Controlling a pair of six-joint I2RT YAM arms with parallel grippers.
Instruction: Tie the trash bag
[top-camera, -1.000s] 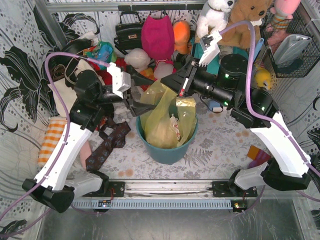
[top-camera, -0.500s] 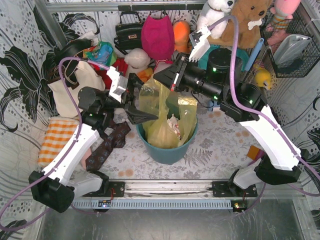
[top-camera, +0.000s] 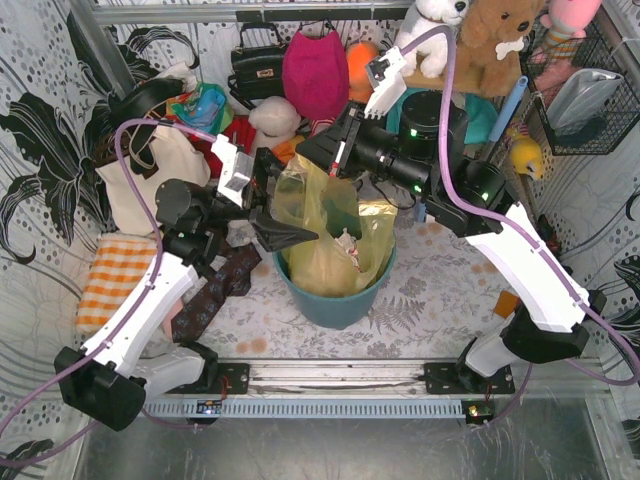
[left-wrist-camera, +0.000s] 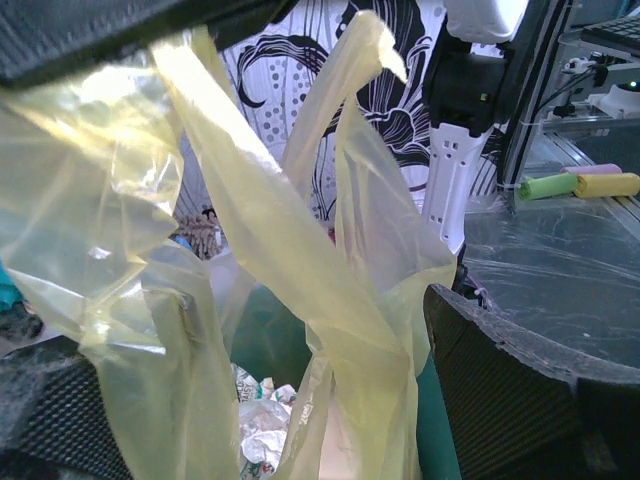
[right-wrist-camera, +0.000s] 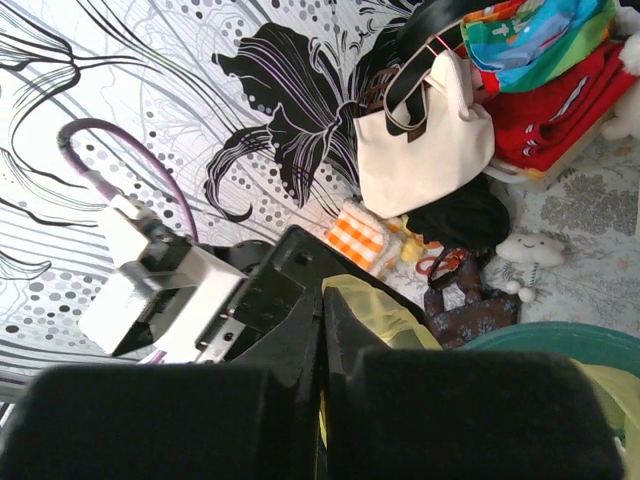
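tightly right tool (right-wrist-camera: 322, 300) pinches the trash bag (top-camera: 318, 255) rim.

On my screen I read the thin translucent yellow plastic trash bag (top-camera: 315, 255) as pale gold, the round plastic bin (top-camera: 335, 305) teal, the canvas tote bag (top-camera: 140, 180) cream with dark straps, the folded cloth (top-camera: 108, 280) orange-and-white checked, the wall panels (top-camera: 40, 150) white with black floral swirls

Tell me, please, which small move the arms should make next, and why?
Probably close the left gripper on the trash bag strip standing between its open fingers. The right gripper pinches the other strip above the teal bin, so both need a hold before knotting.
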